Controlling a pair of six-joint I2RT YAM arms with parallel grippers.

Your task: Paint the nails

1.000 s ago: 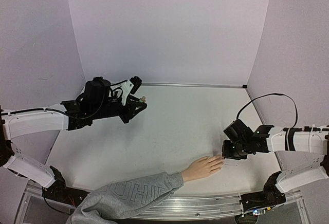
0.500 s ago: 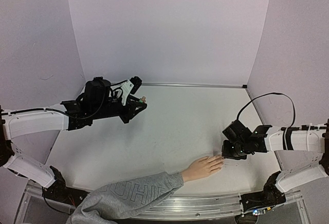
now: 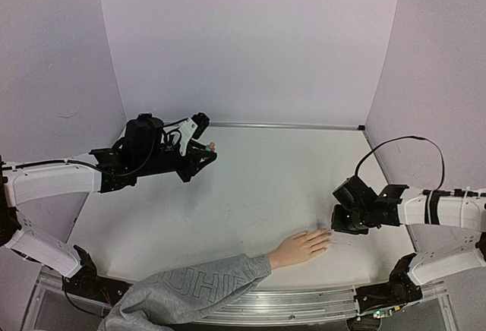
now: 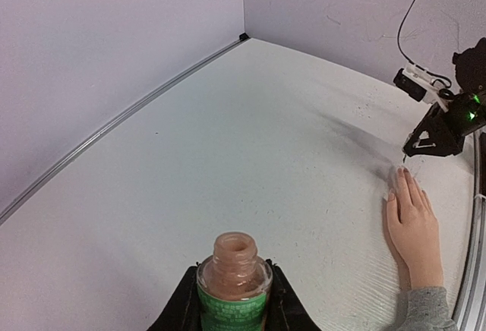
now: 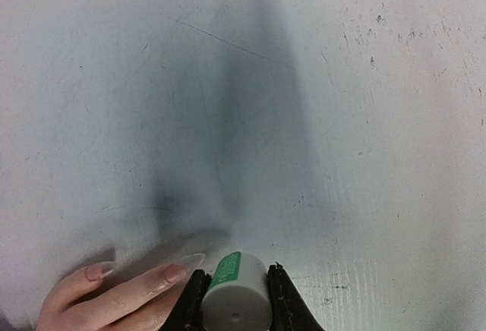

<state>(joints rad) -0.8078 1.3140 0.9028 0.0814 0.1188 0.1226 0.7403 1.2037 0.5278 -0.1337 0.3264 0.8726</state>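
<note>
A flesh-coloured mannequin hand point(image 3: 300, 248) lies palm down near the front edge, in a grey sleeve point(image 3: 190, 289). Its nails point(image 5: 176, 273) show pale pink at the fingertips point(image 4: 400, 173). My right gripper point(image 3: 335, 223) is shut on a white brush cap point(image 5: 237, 297) with a green label, held just past the fingertips. The cap hides the brush in the right wrist view. My left gripper point(image 3: 206, 149) hangs above the table's back left. It is shut on an open bottle point(image 4: 234, 278) of pinkish polish with a green label.
Pale walls close in the white table point(image 3: 258, 187) on the left, back and right. A black cable point(image 3: 395, 145) loops above the right arm. A metal rail point(image 3: 304, 301) runs along the front edge.
My right gripper has shifted slightly to the right at the fingertips. The left arm and the bottle have not moved.
</note>
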